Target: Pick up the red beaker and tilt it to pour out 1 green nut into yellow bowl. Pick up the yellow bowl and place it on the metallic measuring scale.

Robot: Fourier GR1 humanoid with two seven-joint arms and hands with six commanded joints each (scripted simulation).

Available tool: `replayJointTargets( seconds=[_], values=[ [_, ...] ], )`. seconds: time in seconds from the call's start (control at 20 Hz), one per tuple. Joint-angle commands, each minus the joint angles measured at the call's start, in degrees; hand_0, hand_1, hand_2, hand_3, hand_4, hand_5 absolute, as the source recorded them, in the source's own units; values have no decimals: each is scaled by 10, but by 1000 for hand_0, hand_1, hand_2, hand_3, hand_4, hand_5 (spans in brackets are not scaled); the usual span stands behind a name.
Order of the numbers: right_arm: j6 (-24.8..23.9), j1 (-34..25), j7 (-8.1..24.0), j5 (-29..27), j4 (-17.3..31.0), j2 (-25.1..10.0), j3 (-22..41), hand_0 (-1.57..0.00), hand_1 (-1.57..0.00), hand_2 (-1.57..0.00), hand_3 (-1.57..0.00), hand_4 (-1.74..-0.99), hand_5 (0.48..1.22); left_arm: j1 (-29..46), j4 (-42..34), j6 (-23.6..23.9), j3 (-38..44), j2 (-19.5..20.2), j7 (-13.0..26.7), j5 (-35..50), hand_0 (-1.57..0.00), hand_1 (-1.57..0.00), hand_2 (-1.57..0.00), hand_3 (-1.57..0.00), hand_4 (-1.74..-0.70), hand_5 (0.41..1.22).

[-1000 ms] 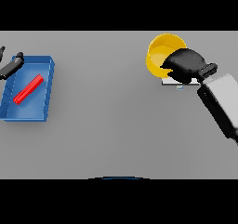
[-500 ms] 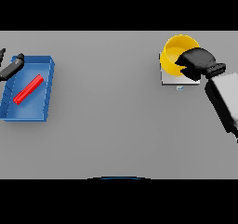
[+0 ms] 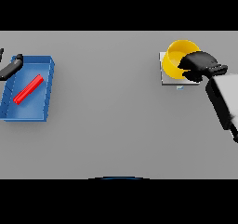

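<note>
The yellow bowl (image 3: 176,56) sits over the metallic measuring scale (image 3: 165,77) at the right back of the table. My right hand (image 3: 201,66) is curled over the bowl's right rim and covers that side of it. Only the left and front edges of the scale's plate show under the bowl. I see no green nut inside the bowl. The red beaker (image 3: 29,89) lies flat and slanted in a blue tray (image 3: 46,65) at the far left. My left hand (image 3: 10,69) rests at the view's left edge, just over the tray's back left corner, fingers relaxed.
The grey table (image 3: 107,116) stretches between the tray and the scale. My right forearm (image 3: 224,102) runs from the hand toward the lower right edge.
My right hand has carried the yellow bowl to the right and then down toward the scale plate. The left hand, tray and red beaker have stayed in place.
</note>
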Motion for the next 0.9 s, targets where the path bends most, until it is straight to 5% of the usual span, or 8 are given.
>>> replayJointTargets(
  seconds=[0.0, 0.1, 0.2, 0.35, 0.55, 0.85],
  values=[
    [0, -1, 12, 4, 2, 6, 1, -1397, -1571, -1385, -1363, -1741, 1221, -2, -3, -1, -1, 2, 6, 0, 1, 1, 1, 1, -727, 715],
    [6, 1, -2, -2, 0, 4, -7, -1128, -1322, -1330, -1057, -1701, 1221, 1, 2, -2, -1, -3, 1, 1, 1, 1, 1, 1, -730, 720],
    [14, 3, 3, -6, 2, 6, -11, -721, -980, -1042, -833, -1619, 1072, -7, 12, -8, 0, -6, 0, 1, 1, 1, 1, 1, -733, 728],
    [19, -11, 10, -2, 20, 7, -12, -369, -582, -693, -613, -1539, 933, -8, 10, -6, 1, -7, -3, 1, 1, 1, 1, 1, -727, 717],
    [13, -13, -20, 11, 29, 1, 3, -150, -243, -375, -449, -1469, 842, -6, 8, -5, -1, -7, 2, 1, 1, 1, 1, 1, -722, 703],
    [42, -13, 2, 5, 28, -4, -2, -39, -63, -103, -272, -1410, 759, -6, 15, -11, 2, -8, -7, 3, 1, 1, 1, 1, -720, 693]
  ],
)
